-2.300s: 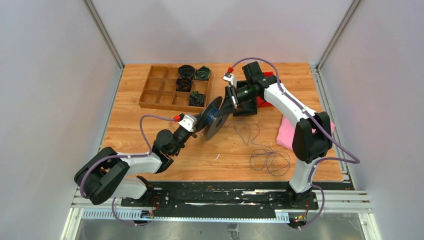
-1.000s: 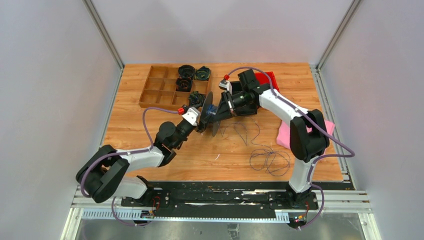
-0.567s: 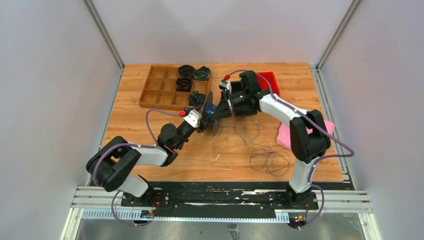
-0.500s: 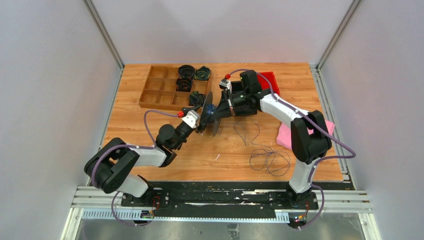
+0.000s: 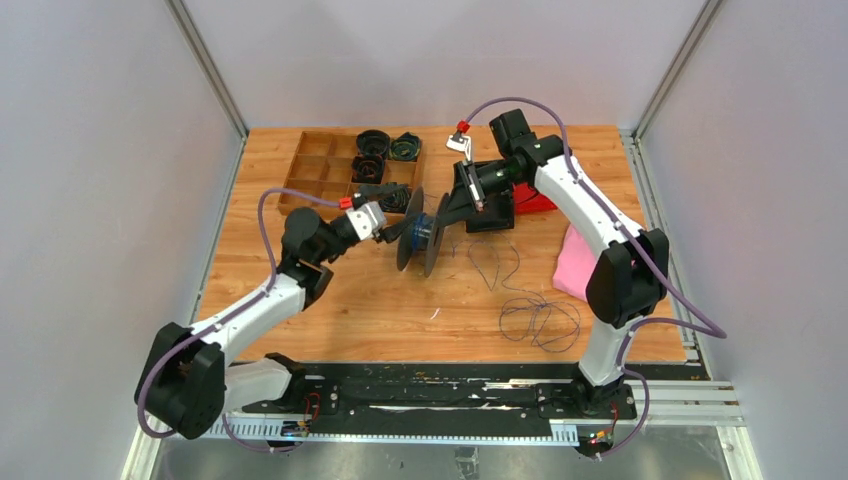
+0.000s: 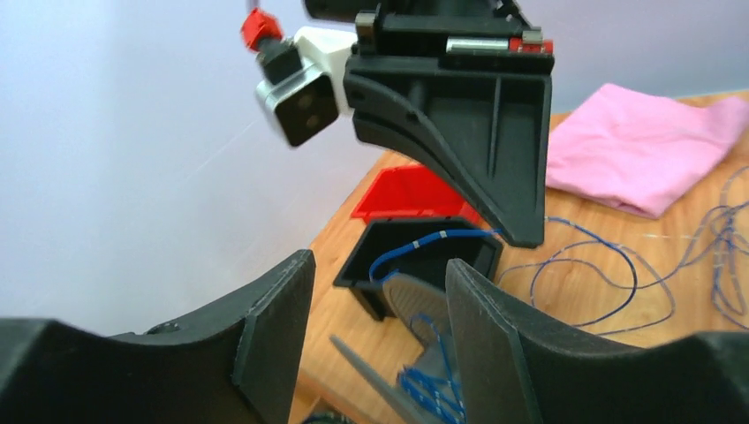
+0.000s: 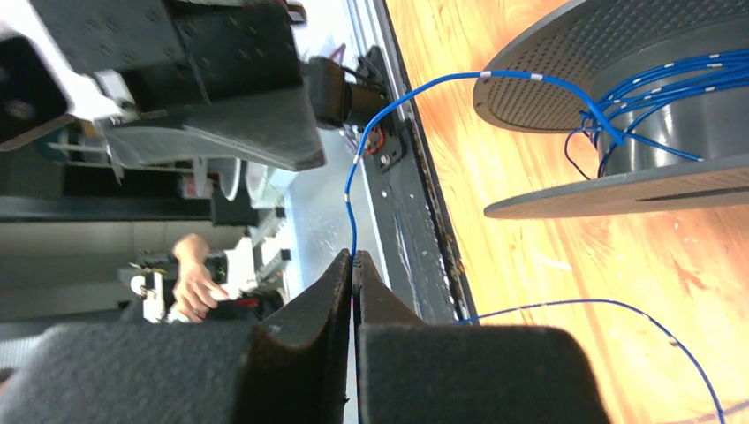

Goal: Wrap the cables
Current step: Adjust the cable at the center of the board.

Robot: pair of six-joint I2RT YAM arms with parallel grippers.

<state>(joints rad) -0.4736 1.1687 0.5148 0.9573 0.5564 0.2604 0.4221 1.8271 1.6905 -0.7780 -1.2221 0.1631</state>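
Wooden table (image 5: pixel 450 310): lies beneath both sets of fingers.
Big grey plastic spool (image 5: pixel 420 235): stands on edge beyond and below the left fingers, just in front of the right fingertips, with a few blue turns on its core.
Left gripper (image 5: pixel 392 232): its fingers are apart, clear of the spool. They do not press it, so a pull from the right arm would likely tip or roll it.
Right gripper (image 7: pixel 353 263): its fingers are together, clamped on the thin dark blue cable (image 7: pixel 512 73).
Cable: runs from the right fingertips over a flange to the core. Its slack lies in loops on the table, well apart from the fingers.
Cable, risk: a snagged loop could jerk it taut. Being so fine, it could slip the pinch or ride off the flange.
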